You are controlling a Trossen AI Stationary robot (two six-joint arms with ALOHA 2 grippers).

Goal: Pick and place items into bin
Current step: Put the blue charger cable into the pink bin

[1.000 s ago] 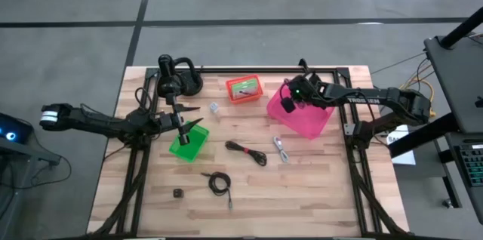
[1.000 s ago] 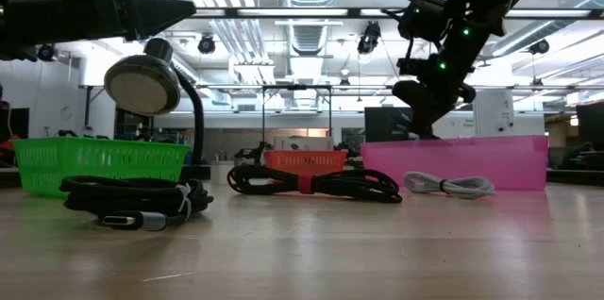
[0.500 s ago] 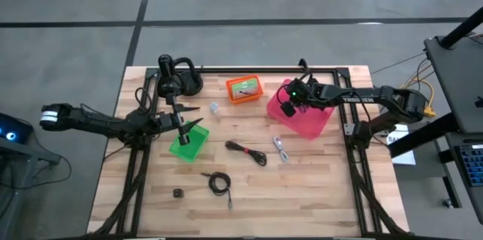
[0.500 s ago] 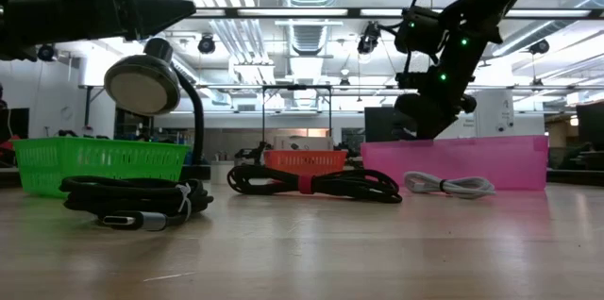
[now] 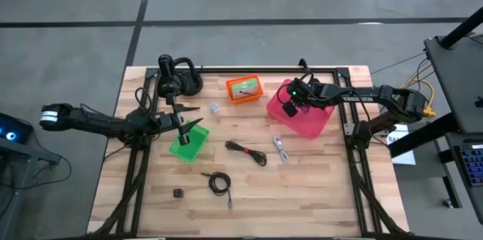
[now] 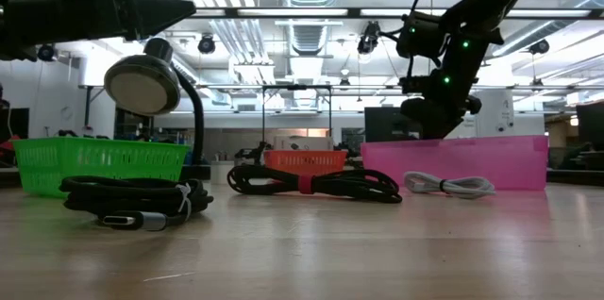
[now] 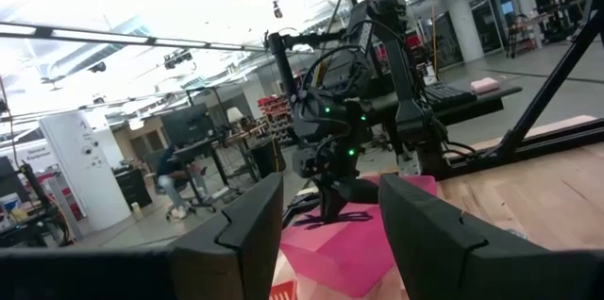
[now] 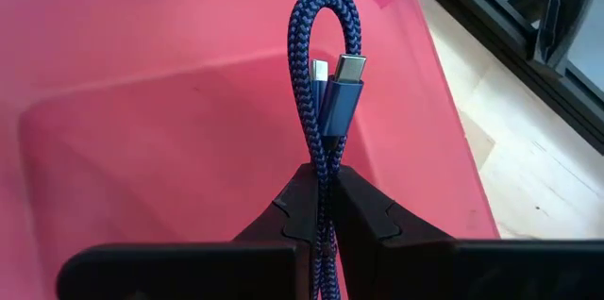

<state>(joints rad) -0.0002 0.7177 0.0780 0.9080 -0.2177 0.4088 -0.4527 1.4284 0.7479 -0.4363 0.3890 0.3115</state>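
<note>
My right gripper is shut on a purple-blue braided cable above the inside of the pink bin, at the table's far right. My left gripper stands open, with nothing between its fingers, above the green bin on the left. On the bare wood lie a coiled black cable, a small pale cable, another coiled black cable, a tiny black block and a tiny white piece. My right gripper pinches the folded cable between its two fingers, several strands side by side. A loop and two plugs stick out past the fingertips. The fingers slant down from the table's right side, and the cable is lifted over the pink bin's floor.
An orange bin with small things in it stands at the far middle. A black lamp-like stand rises at the far left, next to the green bin. The dark frame rails run along the table's sides. Open wood lies toward the near edge.
My right gripper has tipped further downward over the pink bin, still shut on the cable.
</note>
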